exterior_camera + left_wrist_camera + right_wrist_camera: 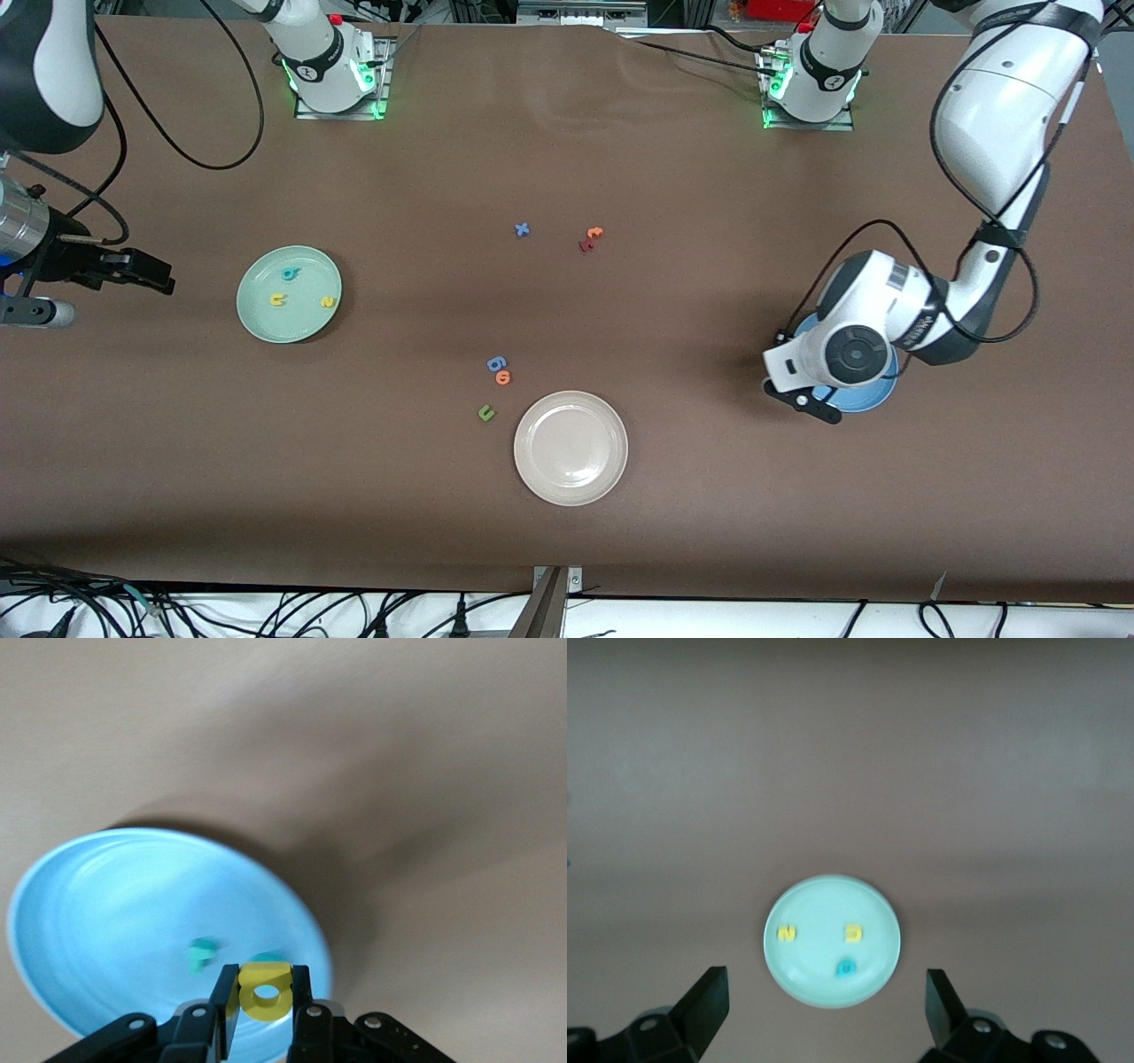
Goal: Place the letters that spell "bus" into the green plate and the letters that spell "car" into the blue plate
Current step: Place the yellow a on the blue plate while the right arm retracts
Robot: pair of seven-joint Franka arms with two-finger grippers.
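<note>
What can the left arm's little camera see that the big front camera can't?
Only the left wrist view shows the yellow letter pinched in the left gripper, plus two teal letters already lying in the blue plate.

Only the front view shows the green plate with its three letters, the cream plate, loose letters mid-table, and the open right gripper waiting beside the green plate.

Both show the blue plate and brown table.
</note>
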